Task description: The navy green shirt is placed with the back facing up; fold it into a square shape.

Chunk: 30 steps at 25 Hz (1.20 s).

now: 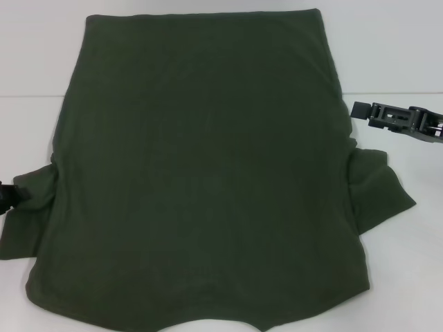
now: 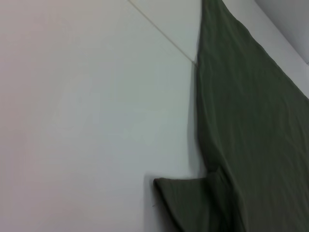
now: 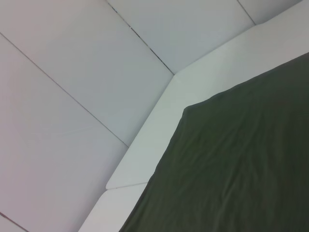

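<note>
While the navy green shirt (image 1: 201, 173) is laid flat across the middle of the white tabletop (image 1: 34, 62), plain side up, its hem is seen toward the far edge & its collar end at the near edge. One sleeve (image 1: 28, 211) is spread toward the left edge, the other sleeve (image 1: 381, 194) toward the right edge, partly tucked against the body of the shirt. No lettering is visible on the upper side. The left gripper (image 1: 5, 197) is seen only as a small dark part at the left edge, touching or just beside the left sleeve; whether its fingers are released or clenched cannot be told. The right gripper (image 1: 360, 109) is held near the right edge, just beside the shirt's side seam, apart from the cloth as far as can be judged; the state of its fingers cannot be told either. In the wrist views only shirt fabric, bare tabletop & pale panels beyond the table's edge are shown, w/ light wrinkles in the cloth.
</note>
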Tool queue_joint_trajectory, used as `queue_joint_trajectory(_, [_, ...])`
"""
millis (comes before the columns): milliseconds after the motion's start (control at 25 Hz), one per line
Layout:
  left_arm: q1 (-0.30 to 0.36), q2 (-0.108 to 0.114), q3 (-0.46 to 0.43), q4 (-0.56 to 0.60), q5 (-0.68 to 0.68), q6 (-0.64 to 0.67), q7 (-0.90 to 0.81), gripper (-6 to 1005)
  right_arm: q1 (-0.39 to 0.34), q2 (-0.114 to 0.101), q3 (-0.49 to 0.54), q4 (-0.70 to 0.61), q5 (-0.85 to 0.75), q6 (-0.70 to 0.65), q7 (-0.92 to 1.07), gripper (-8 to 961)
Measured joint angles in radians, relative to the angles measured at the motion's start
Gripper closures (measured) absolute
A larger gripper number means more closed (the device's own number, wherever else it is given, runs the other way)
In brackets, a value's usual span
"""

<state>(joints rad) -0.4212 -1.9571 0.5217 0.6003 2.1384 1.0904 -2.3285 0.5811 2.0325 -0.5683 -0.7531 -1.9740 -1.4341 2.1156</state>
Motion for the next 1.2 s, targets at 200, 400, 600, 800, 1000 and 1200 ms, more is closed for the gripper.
queue_joint_trajectory(200, [0.002, 0.0, -0.002, 0.013, 0.0, 0.002, 0.0, 873, 0.0, -0.002, 0.0, 0.0, 0.017, -0.001, 0.001, 100])
queue_joint_trajectory(400, [0.001, 0.001, 0.002, 0.018, 0.001, 0.001, 0.009, 960, 0.0, -0.007, -0.001, 0.0, 0.026, -0.007, 0.001, 101])
queue_joint_trajectory(600, [0.0, 0.0, 0.004, 0.056, 0.014, 0.0, 0.059, 1001, -0.001, -0.008, -0.001, 0.0, 0.026, -0.008, 0.001, 103])
queue_joint_trajectory(800, [-0.007, -0.002, 0.006, 0.128, 0.077, -0.01, 0.066, 1002, -0.003, -0.009, -0.001, 0.001, 0.026, -0.006, 0.0, 104])
queue_joint_trajectory(1000, [-0.023, -0.014, 0.006, 0.208, 0.146, -0.031, 0.047, 1001, -0.003, -0.009, -0.001, 0.002, 0.026, -0.004, 0.0, 105])
queue_joint_trajectory(1200, [-0.061, -0.001, 0.005, 0.213, 0.26, -0.048, -0.032, 1000, -0.002, -0.009, -0.001, 0.003, 0.026, -0.004, 0.0, 107])
